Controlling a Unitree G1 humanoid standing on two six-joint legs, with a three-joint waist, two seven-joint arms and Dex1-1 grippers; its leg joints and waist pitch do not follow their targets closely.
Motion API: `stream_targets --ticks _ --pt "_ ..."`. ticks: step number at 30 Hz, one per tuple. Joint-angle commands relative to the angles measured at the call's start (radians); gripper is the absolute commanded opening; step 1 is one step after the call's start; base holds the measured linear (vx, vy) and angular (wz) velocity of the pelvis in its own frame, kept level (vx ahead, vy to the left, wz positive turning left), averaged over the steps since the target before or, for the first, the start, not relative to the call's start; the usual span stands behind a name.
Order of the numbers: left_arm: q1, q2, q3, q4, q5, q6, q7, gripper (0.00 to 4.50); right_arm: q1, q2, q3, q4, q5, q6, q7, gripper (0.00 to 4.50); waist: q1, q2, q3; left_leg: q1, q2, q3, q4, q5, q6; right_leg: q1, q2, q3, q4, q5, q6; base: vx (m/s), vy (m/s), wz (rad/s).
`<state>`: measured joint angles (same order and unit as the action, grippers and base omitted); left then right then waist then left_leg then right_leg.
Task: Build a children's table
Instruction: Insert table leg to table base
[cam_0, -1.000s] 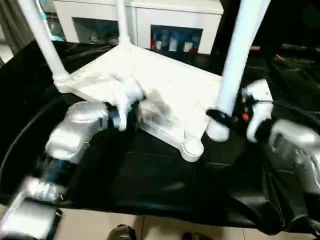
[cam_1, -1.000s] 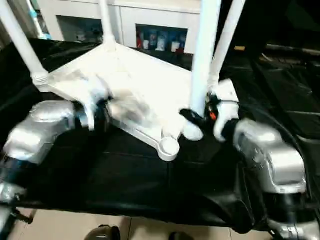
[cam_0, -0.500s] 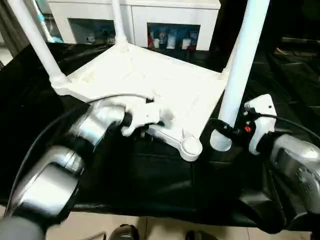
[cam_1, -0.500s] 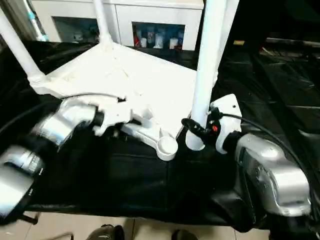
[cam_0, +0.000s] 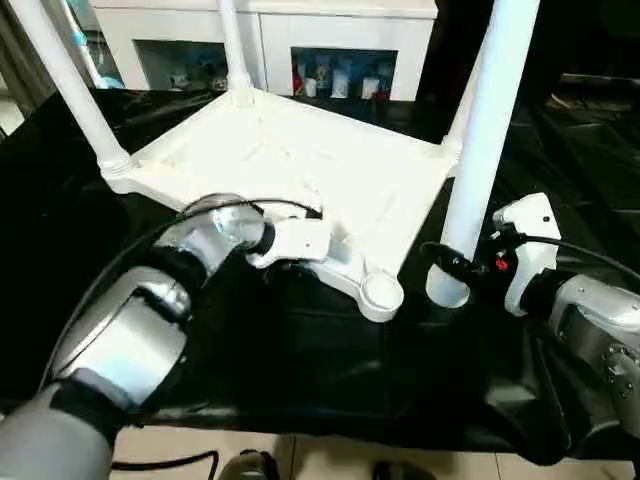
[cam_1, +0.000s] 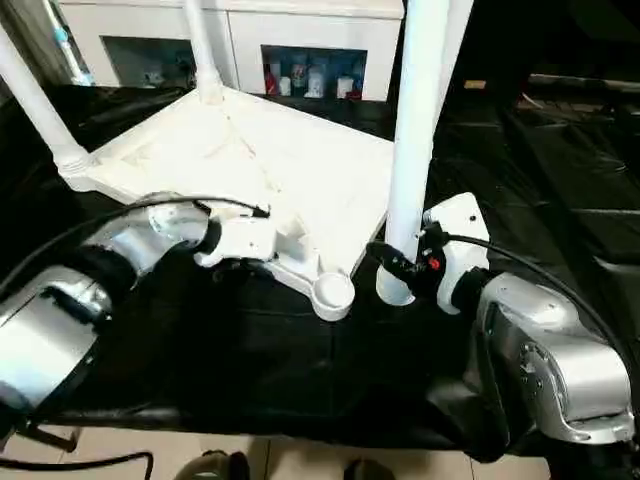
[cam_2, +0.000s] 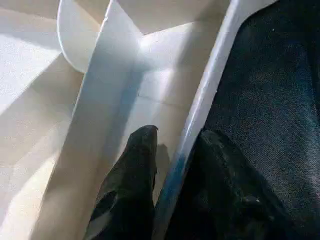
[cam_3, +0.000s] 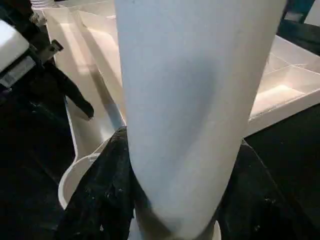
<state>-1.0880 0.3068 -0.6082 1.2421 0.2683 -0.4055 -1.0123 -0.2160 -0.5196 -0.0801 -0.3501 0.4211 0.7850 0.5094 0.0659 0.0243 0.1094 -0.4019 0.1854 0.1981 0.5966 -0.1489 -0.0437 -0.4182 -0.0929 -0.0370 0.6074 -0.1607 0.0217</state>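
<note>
The white table top (cam_0: 290, 160) lies upside down on black cloth, ribs facing up. Legs stand in three of its corners: the left (cam_0: 70, 80), the far (cam_0: 232, 50) and the right (cam_1: 455, 40). The near corner socket (cam_0: 381, 293) is empty. My right gripper (cam_0: 447, 268) is shut on the lower end of a fourth leg (cam_0: 485, 130). It holds the leg upright just right of that socket, with the foot end close above the cloth. My left gripper (cam_2: 175, 145) straddles the top's near rim, one finger (cam_2: 142, 155) inside and one outside, with a slight gap showing.
A white cabinet (cam_0: 270, 30) with open shelves of small items stands behind the work surface. The black cloth (cam_0: 300, 370) reaches to the front edge, with pale floor tiles below. A black cable (cam_0: 130, 260) loops over my left forearm.
My left arm has swung forward and down to the top's near rim, and its jaws have narrowed around the rim. The right gripper keeps its hold on the leg, almost unmoved.
</note>
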Motion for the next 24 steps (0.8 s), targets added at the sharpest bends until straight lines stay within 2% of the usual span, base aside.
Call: stream_targets --ticks 1,3,4,9,10,12,13,14,17,20,22,24 --pt "-0.028 -0.005 -0.012 0.020 0.032 -0.021 0.009 1.31 0.006 -0.014 -0.003 -0.027 0.000 -0.007 0.004 1.86 0.000 -0.008 -0.080 0.034 0.033 -0.021 -0.074 -0.307 0.001 0.048 -0.048 0.033 -0.081 -0.252 -0.244 0.000 0.000 0.00" --pt "-0.031 0.000 -0.027 0.025 0.053 -0.020 -0.022 1.31 0.012 -0.019 0.000 -0.027 -0.002 -0.013 0.009 1.86 -0.001 -0.009 -0.079 0.034 0.033 -0.021 -0.075 -0.317 0.001 0.047 -0.048 0.032 -0.083 -0.269 -0.241 0.000 0.000 0.00" --pt "-0.033 0.003 -0.032 0.029 0.064 -0.015 -0.042 1.17 0.014 -0.021 0.003 -0.026 -0.004 -0.015 0.011 1.86 -0.001 -0.008 -0.077 0.034 0.034 -0.023 -0.077 -0.321 -0.001 0.047 -0.049 0.032 -0.083 -0.279 -0.238 0.000 0.000 0.00" --pt "-0.042 0.013 -0.046 0.042 0.089 0.009 -0.119 0.88 0.016 -0.022 0.009 -0.027 -0.010 -0.019 0.014 1.86 -0.010 -0.011 -0.077 0.028 0.032 -0.024 -0.078 -0.306 0.004 0.050 -0.050 0.031 -0.080 -0.253 -0.245 0.000 0.000 0.00" --pt "-0.050 0.004 -0.017 0.037 0.050 0.065 -0.222 0.77 0.014 -0.023 0.016 -0.021 -0.018 -0.028 0.017 1.86 -0.011 -0.013 -0.078 0.029 0.032 -0.022 -0.076 -0.302 0.009 0.050 -0.050 0.031 -0.080 -0.242 -0.252 0.000 0.000 0.00" --pt "-0.052 0.001 -0.006 0.031 0.032 0.093 -0.269 0.69 0.013 -0.023 0.019 -0.017 -0.021 -0.032 0.019 1.86 -0.011 -0.011 -0.080 0.030 0.032 -0.020 -0.075 -0.273 0.019 0.051 -0.052 0.032 -0.079 -0.216 -0.269 0.000 0.000 0.00" --pt "-0.052 0.000 0.000 0.023 0.019 0.122 -0.316 0.63 0.011 -0.026 0.025 -0.013 -0.026 -0.038 0.022 1.86 -0.011 -0.014 -0.082 0.029 0.032 -0.019 -0.075 -0.249 0.026 0.053 -0.051 0.032 -0.074 -0.179 -0.283 0.000 0.000 0.00" --pt "-0.051 -0.001 0.004 0.018 0.014 0.149 -0.360 0.57 0.010 -0.028 0.030 -0.008 -0.031 -0.043 0.024 1.86 -0.011 -0.012 -0.083 0.029 0.033 -0.017 -0.074 -0.233 0.035 0.053 -0.051 0.032 -0.072 -0.148 -0.296 0.000 0.000 0.00" --pt "-0.040 0.004 0.003 0.001 0.016 0.182 -0.418 0.26 0.006 -0.027 0.035 -0.001 -0.033 -0.048 0.024 1.86 -0.009 -0.010 -0.085 0.030 0.035 -0.016 -0.073 -0.211 0.058 0.056 -0.052 0.032 -0.068 -0.098 -0.317 0.000 0.000 0.00" --pt "-0.019 0.009 0.016 -0.025 0.002 0.219 -0.421 0.20 0.002 -0.024 0.040 0.003 -0.035 -0.052 0.022 1.86 -0.008 -0.010 -0.083 0.029 0.036 -0.016 -0.074 -0.213 0.066 0.058 -0.053 0.031 -0.069 -0.103 -0.325 0.000 0.000 0.00" --pt "0.002 0.005 0.058 -0.042 -0.024 0.273 -0.367 0.05 0.000 -0.022 0.042 0.005 -0.036 -0.053 0.020 1.86 -0.010 -0.011 -0.083 0.030 0.036 -0.015 -0.074 -0.223 0.064 0.059 -0.053 0.031 -0.070 -0.117 -0.326 0.000 0.000 0.00" --pt "0.003 0.005 0.059 -0.043 -0.025 0.275 -0.365 0.02 0.000 -0.022 0.042 0.005 -0.036 -0.053 0.020 1.86 -0.011 -0.011 -0.080 0.032 0.036 -0.015 -0.075 -0.241 0.060 0.057 -0.052 0.030 -0.074 -0.151 -0.322 0.000 0.000 0.00"
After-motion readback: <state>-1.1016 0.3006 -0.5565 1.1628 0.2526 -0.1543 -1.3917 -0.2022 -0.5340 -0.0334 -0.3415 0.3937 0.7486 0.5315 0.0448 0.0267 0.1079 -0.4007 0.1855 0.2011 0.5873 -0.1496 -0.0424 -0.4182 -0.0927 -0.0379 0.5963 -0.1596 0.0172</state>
